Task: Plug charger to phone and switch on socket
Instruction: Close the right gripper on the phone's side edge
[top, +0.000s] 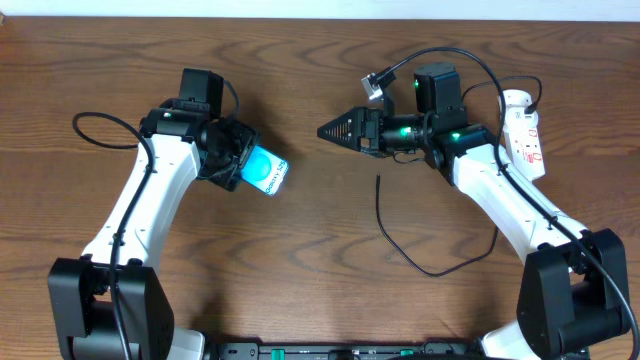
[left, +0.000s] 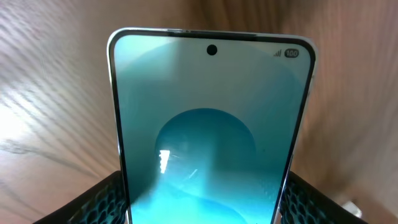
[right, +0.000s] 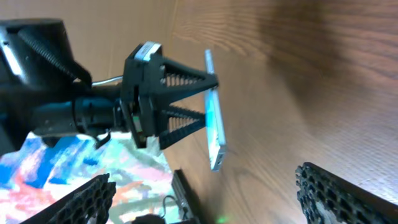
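Note:
My left gripper (top: 248, 166) is shut on the phone (top: 270, 173) and holds it off the table, its cyan screen filling the left wrist view (left: 208, 124). The right wrist view shows the phone (right: 213, 118) edge-on between the left gripper's fingers (right: 186, 102). My right gripper (top: 325, 131) is open and empty (right: 205, 199), pointing left at the phone with a gap between them. The charger cable (top: 400, 245) lies loose on the table, its plug tip (top: 378, 179) below the right gripper. The white socket strip (top: 526, 130) lies at the far right, behind the right arm.
Wooden table (top: 300, 270). The two arm bases (top: 100, 300) (top: 575, 290) stand at the front corners. The robot's thicker black cables (top: 470, 60) loop over the right wrist and beside the left arm (top: 95, 125). The table's edge and a colourful floor show in the right wrist view (right: 74, 162).

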